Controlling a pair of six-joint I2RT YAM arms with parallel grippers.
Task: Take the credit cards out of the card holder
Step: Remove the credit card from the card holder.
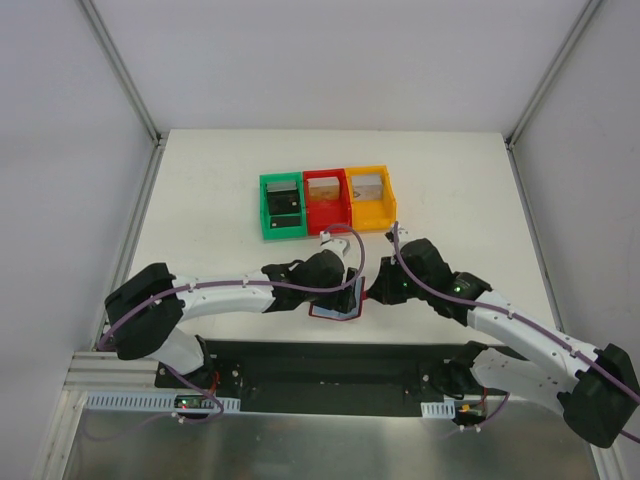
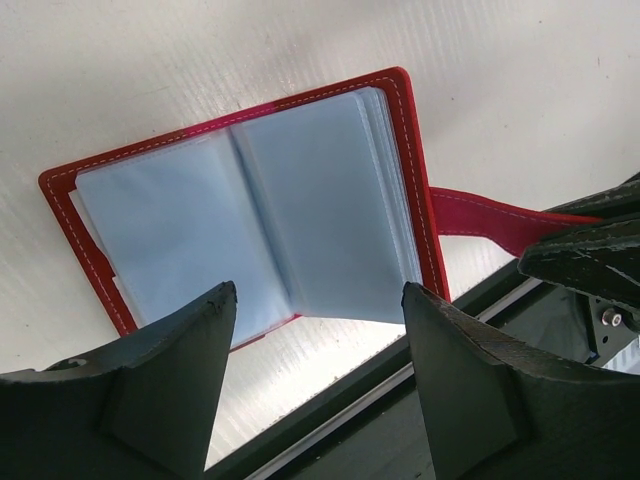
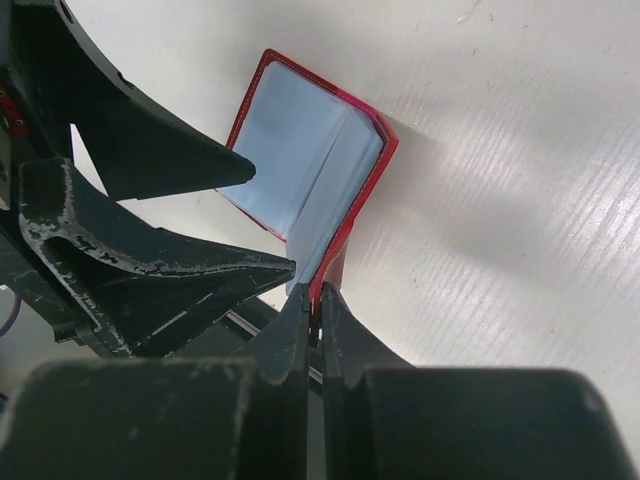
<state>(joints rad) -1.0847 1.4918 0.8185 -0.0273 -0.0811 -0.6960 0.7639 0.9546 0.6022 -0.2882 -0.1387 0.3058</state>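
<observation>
The card holder (image 2: 250,190) lies open near the table's front edge, dark red with white stitching and pale blue clear sleeves inside. No credit cards can be told apart in the sleeves. My left gripper (image 2: 318,290) hovers open over the holder's near edge, touching nothing. My right gripper (image 3: 315,295) is shut on the holder's red snap tab (image 2: 480,215), at the right cover's edge. From above, the card holder (image 1: 338,306) sits between the left gripper (image 1: 345,283) and the right gripper (image 1: 368,293), partly hidden by the left one.
Green (image 1: 282,205), red (image 1: 326,200) and orange (image 1: 370,197) plastic bins stand in a row behind the arms. The table's front edge and a dark metal frame (image 2: 420,400) run just below the holder. The left gripper's fingers (image 3: 170,165) crowd the right wrist view.
</observation>
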